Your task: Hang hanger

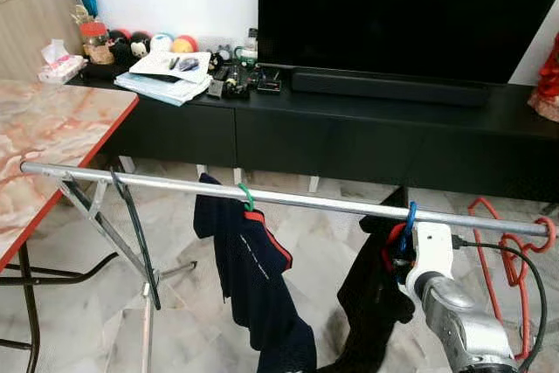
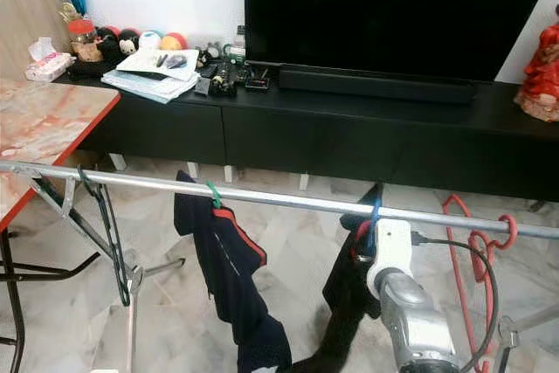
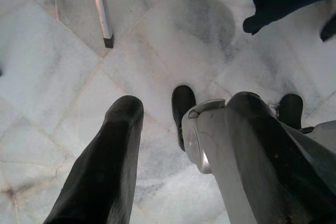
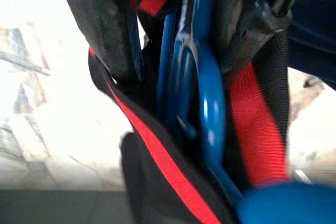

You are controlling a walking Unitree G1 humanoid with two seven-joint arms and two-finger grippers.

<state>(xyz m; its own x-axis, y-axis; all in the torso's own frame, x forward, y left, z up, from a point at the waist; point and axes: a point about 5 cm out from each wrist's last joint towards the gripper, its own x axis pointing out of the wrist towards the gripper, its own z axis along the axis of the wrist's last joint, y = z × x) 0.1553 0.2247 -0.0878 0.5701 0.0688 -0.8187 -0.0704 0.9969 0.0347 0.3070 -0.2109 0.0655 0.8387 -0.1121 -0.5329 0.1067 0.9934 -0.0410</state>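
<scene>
The blue plastic hanger point(image 1: 410, 217) carrying a black garment with red trim point(image 1: 376, 294) has its hook over the long silver metal rail point(image 1: 288, 200), towards that rail's right end. My right pincer point(image 4: 178, 51) is directly below the hook, clamped on the hanger's neck and the fabric. The rail runs crosswise before me and the hanger hangs straight down from it. My left pincer point(image 3: 173, 129) is open, pointing at the marble floor point(image 3: 63, 77). I judge letting go comes next.
</scene>
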